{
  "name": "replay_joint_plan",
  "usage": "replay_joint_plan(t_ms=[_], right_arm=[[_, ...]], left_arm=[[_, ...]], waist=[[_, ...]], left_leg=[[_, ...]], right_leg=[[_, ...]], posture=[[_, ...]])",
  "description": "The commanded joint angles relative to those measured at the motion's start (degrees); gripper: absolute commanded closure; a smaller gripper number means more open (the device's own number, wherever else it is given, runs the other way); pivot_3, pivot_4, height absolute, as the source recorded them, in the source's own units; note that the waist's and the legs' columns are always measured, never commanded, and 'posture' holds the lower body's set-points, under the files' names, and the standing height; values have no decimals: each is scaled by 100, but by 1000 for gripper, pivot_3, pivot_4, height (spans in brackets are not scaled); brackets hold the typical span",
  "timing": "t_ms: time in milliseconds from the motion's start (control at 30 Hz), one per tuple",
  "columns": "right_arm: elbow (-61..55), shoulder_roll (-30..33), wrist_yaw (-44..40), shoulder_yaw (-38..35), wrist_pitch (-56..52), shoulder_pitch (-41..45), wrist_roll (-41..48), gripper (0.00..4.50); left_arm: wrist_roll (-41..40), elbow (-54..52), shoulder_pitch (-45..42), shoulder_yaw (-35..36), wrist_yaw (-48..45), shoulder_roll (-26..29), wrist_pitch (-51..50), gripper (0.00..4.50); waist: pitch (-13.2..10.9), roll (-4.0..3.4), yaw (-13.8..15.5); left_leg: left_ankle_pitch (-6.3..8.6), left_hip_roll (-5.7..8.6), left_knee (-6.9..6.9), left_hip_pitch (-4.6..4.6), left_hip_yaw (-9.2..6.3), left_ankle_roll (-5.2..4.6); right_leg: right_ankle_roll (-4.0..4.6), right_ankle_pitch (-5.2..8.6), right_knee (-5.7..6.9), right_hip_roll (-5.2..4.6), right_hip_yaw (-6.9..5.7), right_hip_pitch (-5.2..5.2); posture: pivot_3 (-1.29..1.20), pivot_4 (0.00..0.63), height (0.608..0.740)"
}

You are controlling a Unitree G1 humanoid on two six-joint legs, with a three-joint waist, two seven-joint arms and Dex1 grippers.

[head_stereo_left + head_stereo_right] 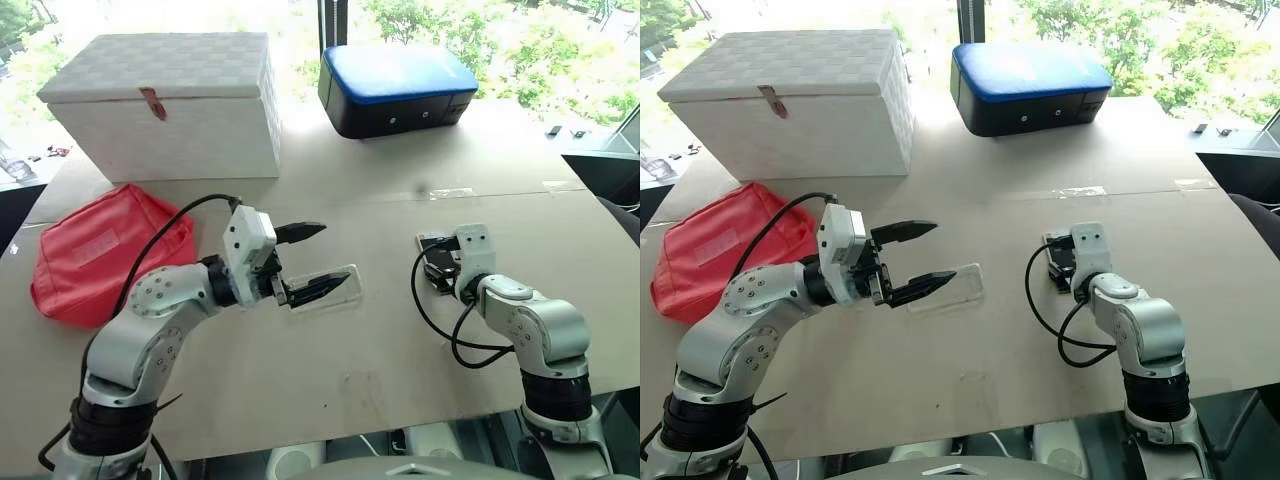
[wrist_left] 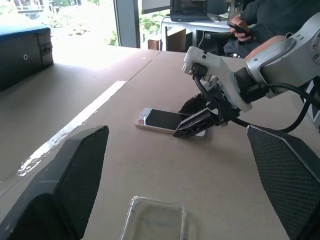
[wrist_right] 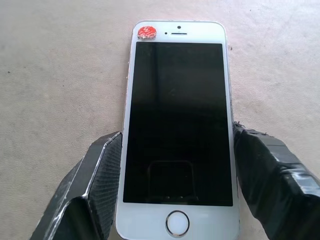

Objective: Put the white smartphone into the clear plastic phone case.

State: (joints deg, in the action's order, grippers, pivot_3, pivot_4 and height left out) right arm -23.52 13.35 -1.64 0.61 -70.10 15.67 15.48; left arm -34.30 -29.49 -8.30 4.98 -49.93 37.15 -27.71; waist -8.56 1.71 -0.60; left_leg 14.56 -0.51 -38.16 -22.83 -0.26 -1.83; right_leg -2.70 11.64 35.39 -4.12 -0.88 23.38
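From the head, one brown table (image 1: 380, 350) holds one white box (image 1: 170, 105), one blue and black case (image 1: 395, 88) and one red bag (image 1: 100, 250); the left gripper (image 1: 318, 262) hangs wide open above the one clear plastic phone case (image 1: 335, 285), which lies flat; the right gripper (image 1: 438, 270) is down at the one white smartphone (image 1: 432, 243).

From the left wrist, the clear case sits between the two black fingers (image 2: 75, 175); the phone lies further off.

From the right wrist, the phone lies screen up with one red dot (image 3: 146, 33); two fingers (image 3: 100, 175) stand at its long sides, touching or just beside; I cannot tell if they grip.
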Motion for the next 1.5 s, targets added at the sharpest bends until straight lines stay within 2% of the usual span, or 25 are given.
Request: replay_joint_plan(t_ms=[33,200,300,400,467,600,833,967,1500], right_arm=[[137,514,-523,78,696,-252,-114,1617],[-228,1379,-2534,190,1732,178,662,1688],[10,1883,-3607,680,2127,790,733,1732],[484,2332,-4657,1509,2967,1420,283,1732],[947,2357,-5326,2085,3640,1980,-59,1732],[1786,2085,-6254,2835,4731,2799,-576,1732],[2518,1566,-6870,3362,5731,3176,-1157,1732],[2945,1266,-6895,3551,5937,3255,-1536,1732],[3815,862,-6916,3421,5551,3662,-2109,1732]], left_arm=[[18,106,193,262,-50,-33,356,0],[-172,323,891,628,-731,136,765,0],[-88,476,1356,862,-1042,187,1106,0],[108,614,1864,1083,-1098,122,1502,0],[198,739,2237,1329,-1100,-61,1947,0],[326,945,2820,1681,-1175,-175,2466,0],[371,1102,3305,1847,-1222,-246,2927,0],[480,1150,3392,1819,-1104,-333,3108,0],[528,1160,3393,1613,-885,-440,3165,0]], waist=[[-13,-19,2],[-75,-69,-36],[-79,-74,-68],[-80,-74,-65],[-85,-65,14],[-114,-64,-66],[-115,-55,23],[-114,-52,-8],[-112,-52,-17]], left_leg=[[0,1,1,-5,0,0],[-16,6,11,-39,15,-28],[-18,5,44,-82,24,-29],[-18,2,74,-90,21,-29],[-18,0,83,-91,16,-29],[-17,3,82,-94,45,-28],[-18,5,77,-96,36,-26],[-18,9,73,-90,40,-25],[-33,8,70,-73,29,-2]], right_leg=[[0,0,-3,0,-1,2],[-2,-1,-1,14,-3,42],[3,-4,3,41,10,109],[16,-21,9,57,11,134],[23,-14,8,59,5,136],[18,-7,-9,41,15,138],[32,0,-1,28,3,133],[32,-1,10,23,5,132],[36,-6,45,31,3,128]], posture=[[0,150,740],[0,150,740],[0,150,740],[0,150,740],[0,150,740],[0,150,740],[0,150,740],[0,150,740],[0,150,740]])
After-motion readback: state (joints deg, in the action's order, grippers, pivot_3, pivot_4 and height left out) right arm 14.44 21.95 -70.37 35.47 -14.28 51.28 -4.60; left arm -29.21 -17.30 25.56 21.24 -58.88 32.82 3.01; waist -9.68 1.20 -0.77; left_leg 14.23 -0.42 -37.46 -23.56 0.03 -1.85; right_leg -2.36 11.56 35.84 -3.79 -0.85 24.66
